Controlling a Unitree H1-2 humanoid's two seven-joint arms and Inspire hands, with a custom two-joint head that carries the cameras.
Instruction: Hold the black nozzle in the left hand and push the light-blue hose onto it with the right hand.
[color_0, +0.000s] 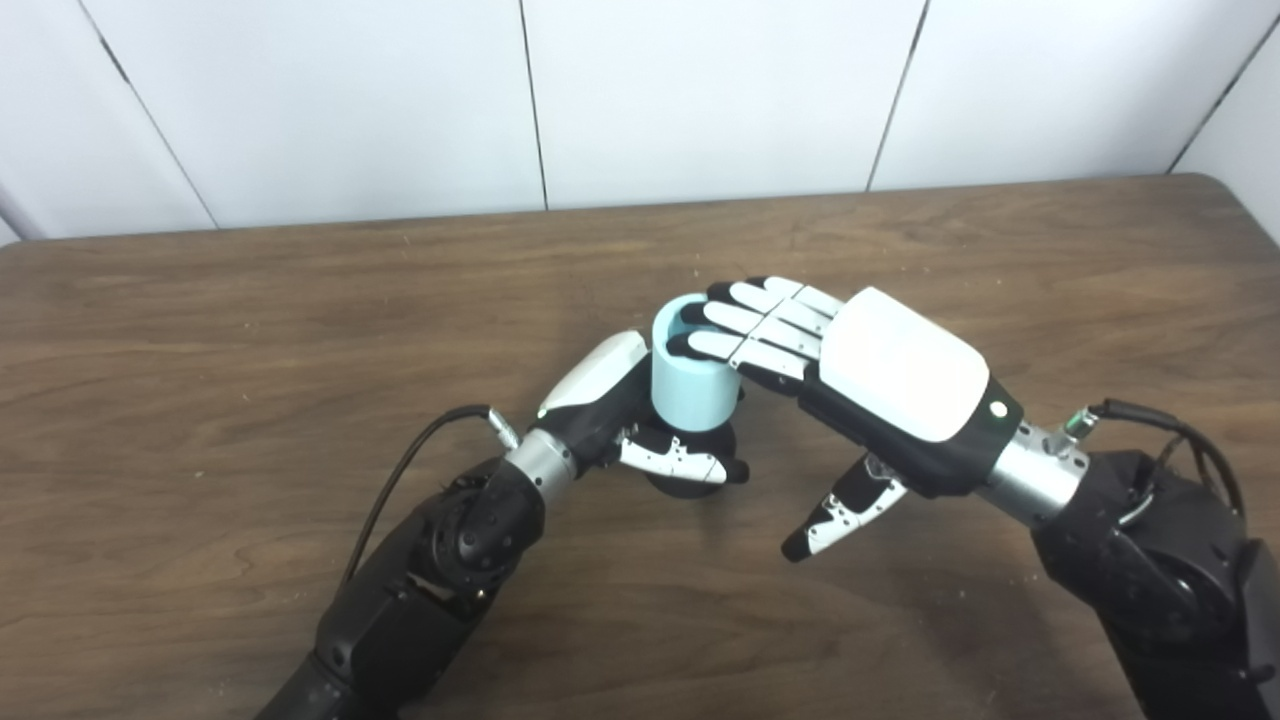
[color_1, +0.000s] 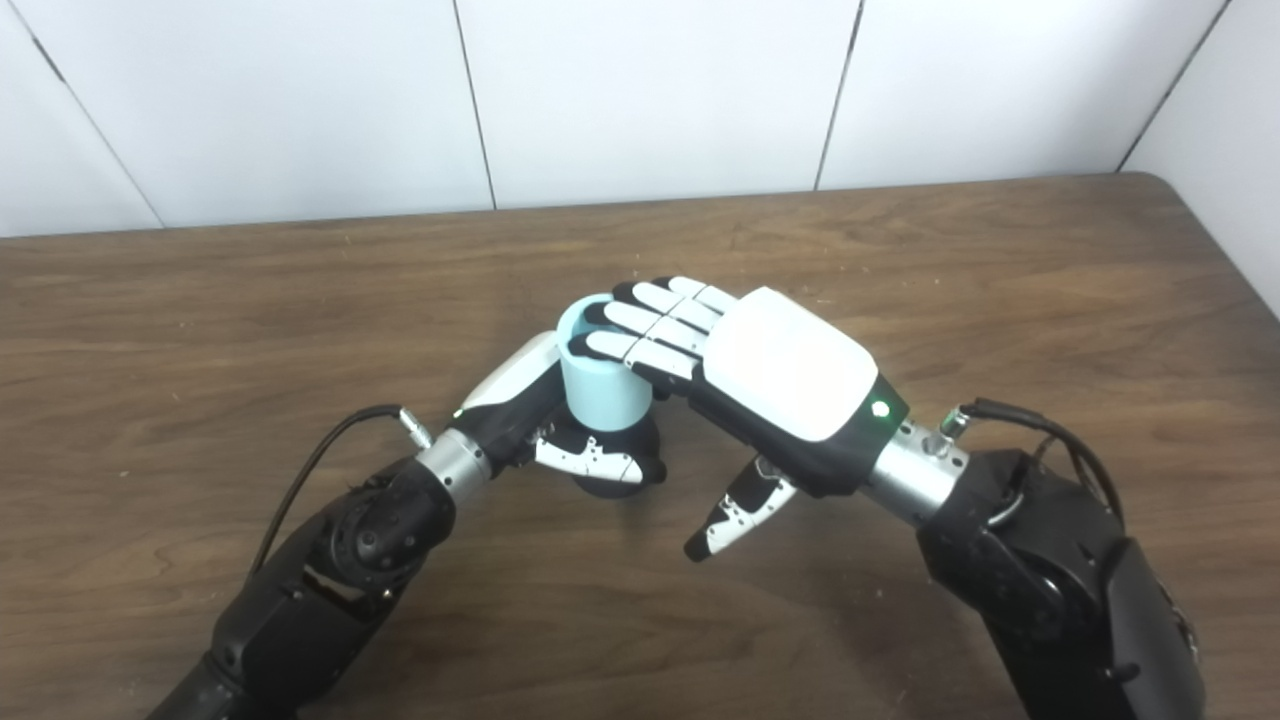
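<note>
white panelled walls are backing a scratched brown wood-grain table (color_0: 300, 300). near its middle, the smooth light-blue hose (color_0: 690, 385), a short upright cylinder, is sitting on the rounded black nozzle (color_0: 690, 482). the left hand (color_0: 640, 420) is wrapping the nozzle, fingers closed. the right hand (color_0: 850, 370) is pressing flat, straightened fingers (color_0: 740, 320) over the hose's rim, thumb dangling free.

The nozzle (color_0: 690, 470) is mostly hidden: the hose (color_0: 688, 385) covers its top and the left robot hand (color_0: 625, 420) wraps its sides. The right robot hand (color_0: 870, 370) covers part of the hose's rim. Both arms and the bench (color_0: 200, 330) run off the picture's edges.
</note>
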